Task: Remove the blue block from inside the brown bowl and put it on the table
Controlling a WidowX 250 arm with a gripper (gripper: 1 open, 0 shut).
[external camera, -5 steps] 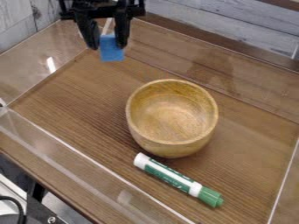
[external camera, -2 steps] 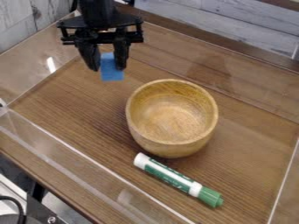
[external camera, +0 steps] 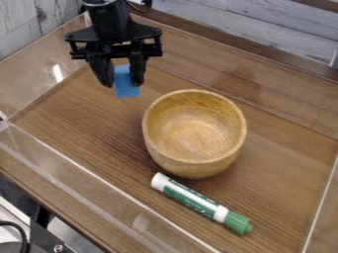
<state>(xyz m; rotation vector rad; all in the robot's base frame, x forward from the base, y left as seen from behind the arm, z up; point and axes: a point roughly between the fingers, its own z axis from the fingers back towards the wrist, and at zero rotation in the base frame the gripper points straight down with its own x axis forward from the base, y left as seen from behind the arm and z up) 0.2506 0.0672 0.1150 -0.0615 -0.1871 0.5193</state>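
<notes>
The tabletop carries the brown bowl near its centre, with a white-and-green marker lying just in front of it. The bowl's interior is empty, so the placing part of the task reads as incomplete. The pincer hangs above the tabletop to the left of and behind the bowl, pointing almost straight down, its jaws clamped on the blue block. The block appears raised off the surface, clear of the bowl. Remaining, by this judgement: lower the block into the bowl, release it, and withdraw.
</notes>
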